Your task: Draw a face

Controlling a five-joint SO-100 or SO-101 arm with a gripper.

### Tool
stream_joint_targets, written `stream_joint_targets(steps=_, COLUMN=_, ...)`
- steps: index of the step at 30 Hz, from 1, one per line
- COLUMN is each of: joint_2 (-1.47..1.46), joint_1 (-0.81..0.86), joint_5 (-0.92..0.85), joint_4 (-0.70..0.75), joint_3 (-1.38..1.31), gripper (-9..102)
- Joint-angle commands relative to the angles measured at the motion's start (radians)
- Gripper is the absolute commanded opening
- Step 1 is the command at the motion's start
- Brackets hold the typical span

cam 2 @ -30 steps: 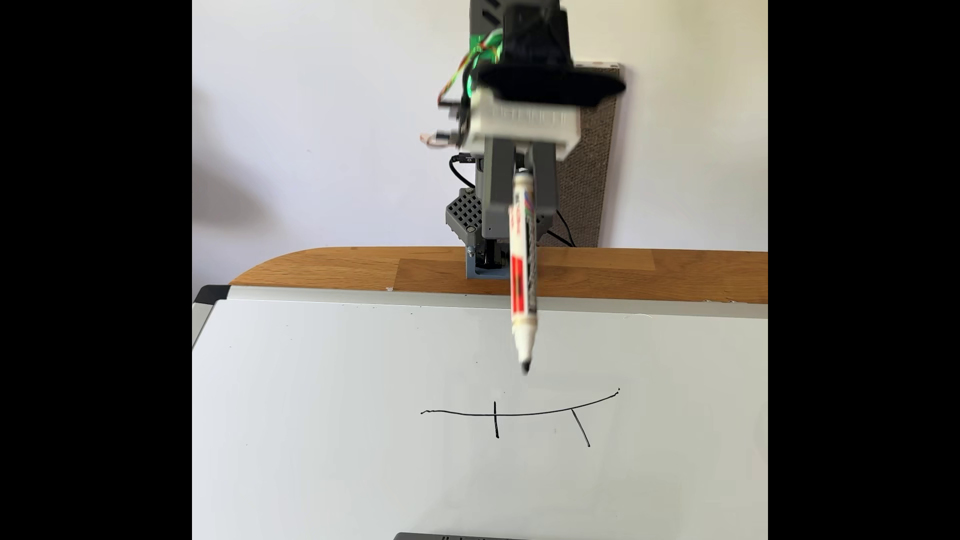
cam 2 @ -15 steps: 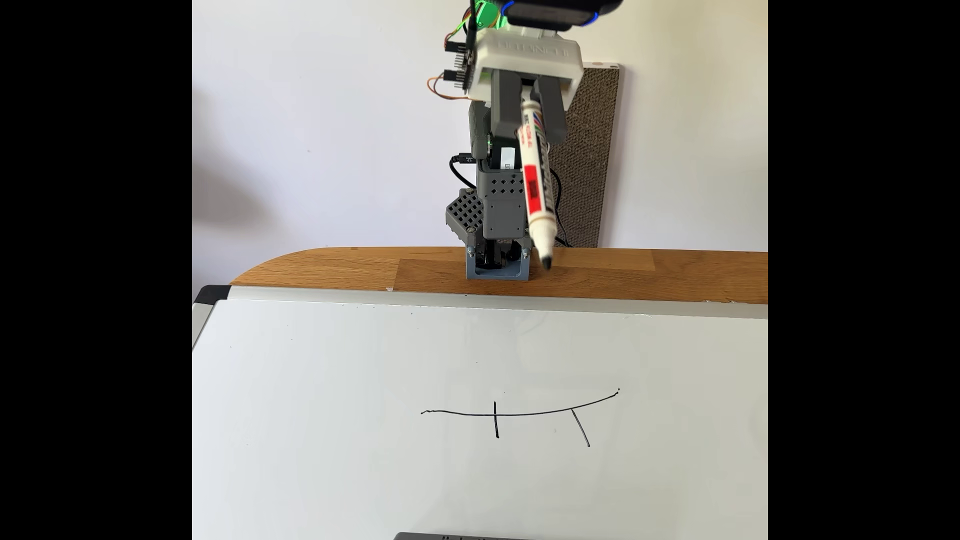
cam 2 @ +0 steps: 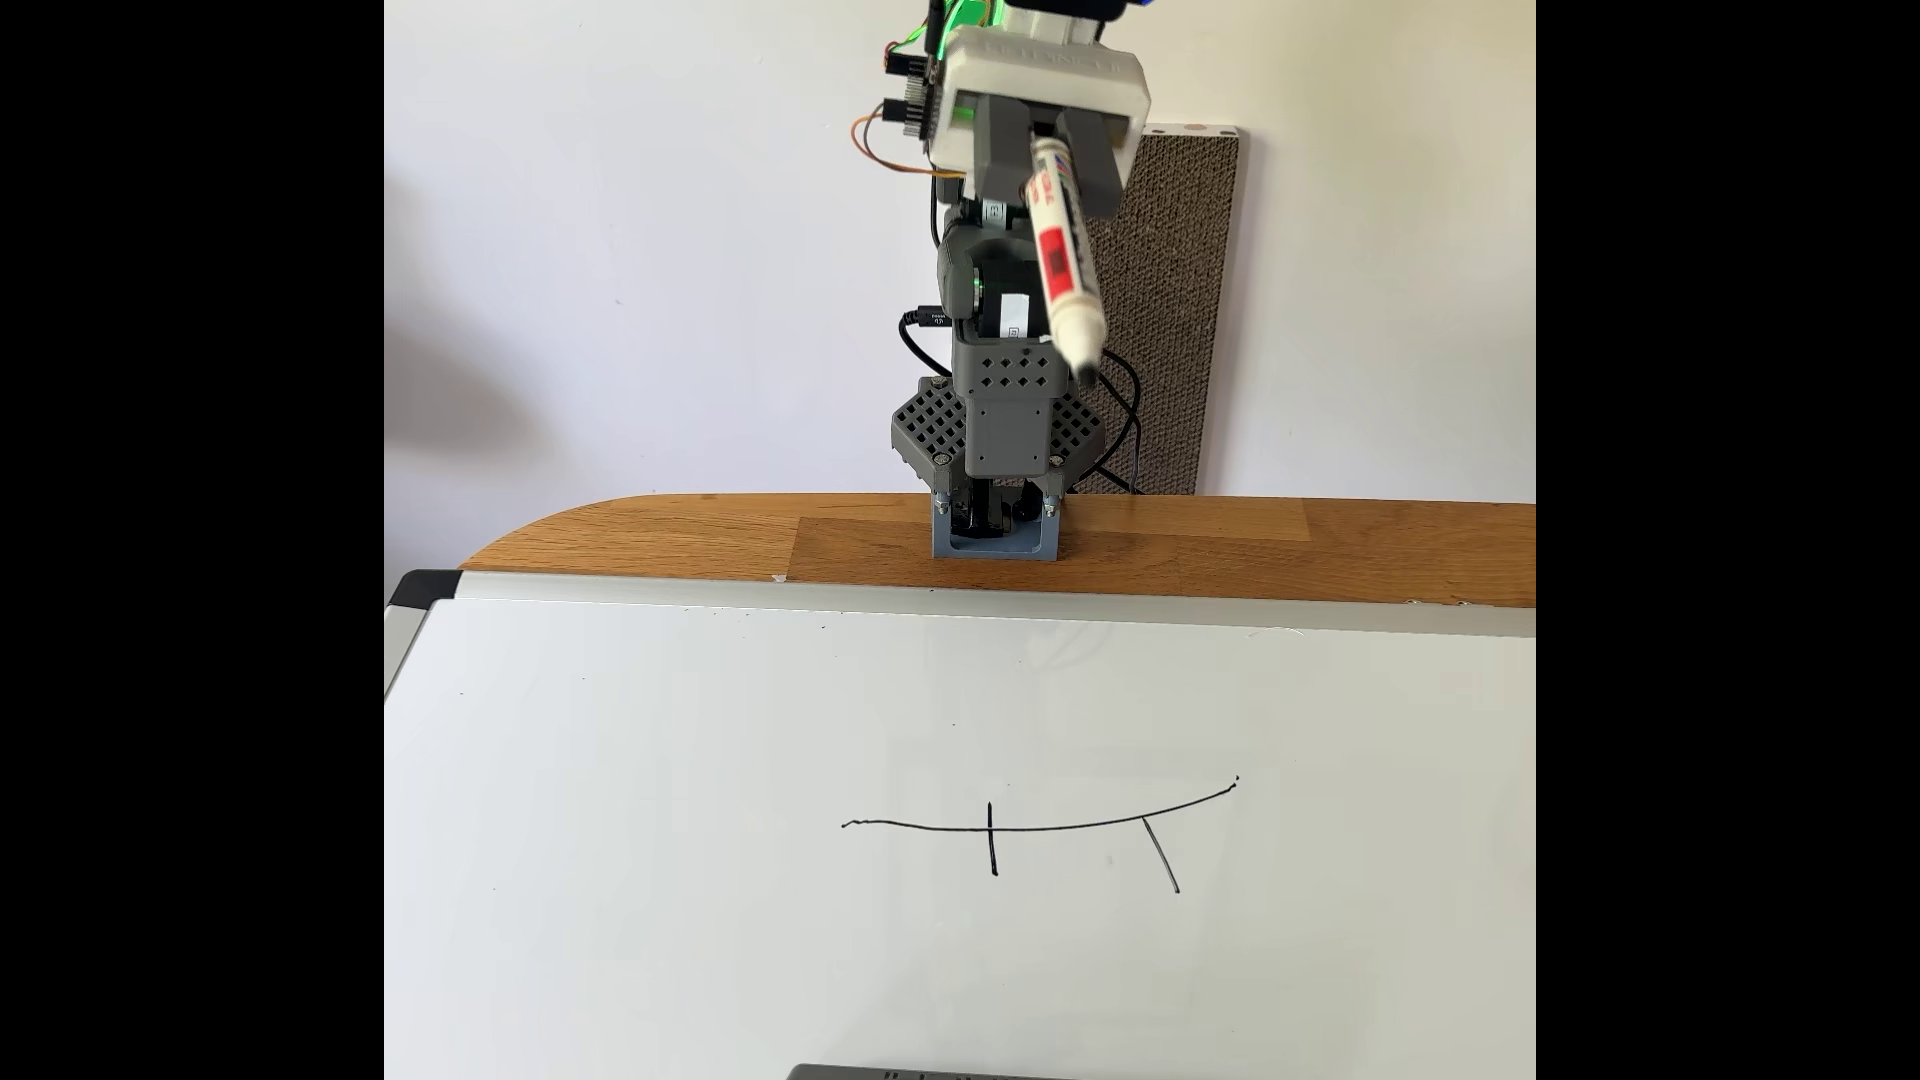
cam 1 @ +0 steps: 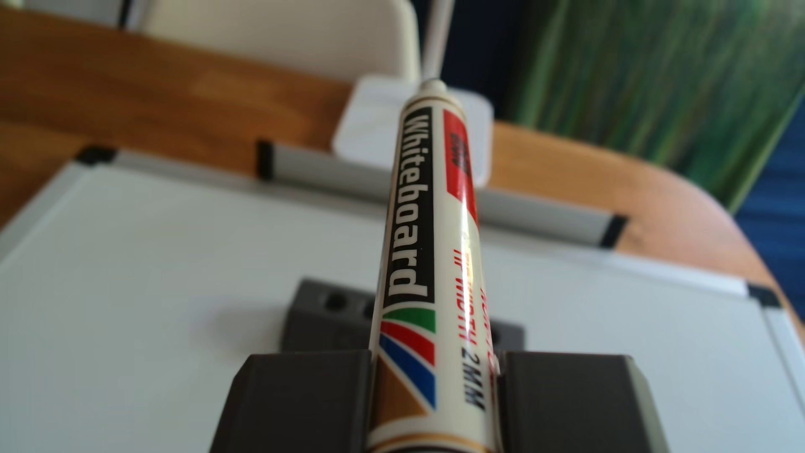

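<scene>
In the fixed view my gripper (cam 2: pixel 1044 197) hangs high above the arm's base, shut on a white whiteboard marker (cam 2: pixel 1062 270). The marker's black tip points down and forward, far above the whiteboard (cam 2: pixel 675 883). The board carries a long, shallow curved black line (cam 2: pixel 1039 829) with two short strokes (cam 2: pixel 992 843) (cam 2: pixel 1162 858) running from it toward the near edge. In the other view the marker (cam 1: pixel 418 244) runs up the middle between the grey fingers (cam 1: pixel 300 400) of the gripper (cam 1: pixel 435 363), and the whiteboard (cam 1: pixel 152 270) lies beneath.
The board lies on a wooden table (cam 2: pixel 675 540), in front of the arm's base (cam 2: pixel 995 530). A cardboard panel (cam 2: pixel 1179 312) leans on the wall behind. A grey block with holes (cam 1: pixel 322 318) sits on the board, and a white stand base (cam 1: pixel 370 126) stands beyond the board's tray (cam 1: pixel 331 174).
The gripper has risen and drawn back toward the base with the marker. The tip went from well above the board to higher in the air. The drawing is unchanged.
</scene>
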Motion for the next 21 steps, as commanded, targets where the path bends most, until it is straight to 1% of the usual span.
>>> stream_joint_targets(steps=1, joint_2=0.091, joint_1=-0.002, joint_5=0.081, joint_4=-0.012, joint_3=0.041, gripper=-1)
stream_joint_targets(steps=5, joint_2=0.089, joint_1=-0.011, joint_5=0.202, joint_4=-0.026, joint_3=0.106, gripper=-1)
stream_joint_targets(steps=8, joint_2=0.089, joint_1=-0.002, joint_5=0.235, joint_4=-0.029, joint_3=0.138, gripper=-1)
stream_joint_targets(steps=10, joint_2=0.083, joint_1=-0.006, joint_5=0.239, joint_4=-0.060, joint_3=0.064, gripper=-1)
stream_joint_targets(steps=11, joint_2=0.081, joint_1=-0.009, joint_5=0.227, joint_4=-0.046, joint_3=0.015, gripper=-1)
stream_joint_targets(steps=13, joint_2=0.078, joint_1=-0.011, joint_5=0.222, joint_4=0.035, joint_3=-0.089, gripper=0)
stream_joint_targets(steps=18, joint_2=0.080, joint_1=-0.012, joint_5=0.204, joint_4=0.324, joint_3=-0.321, gripper=-1)
stream_joint_targets(steps=21, joint_2=0.081, joint_1=-0.002, joint_5=0.210, joint_4=0.430, joint_3=-0.408, gripper=-1)
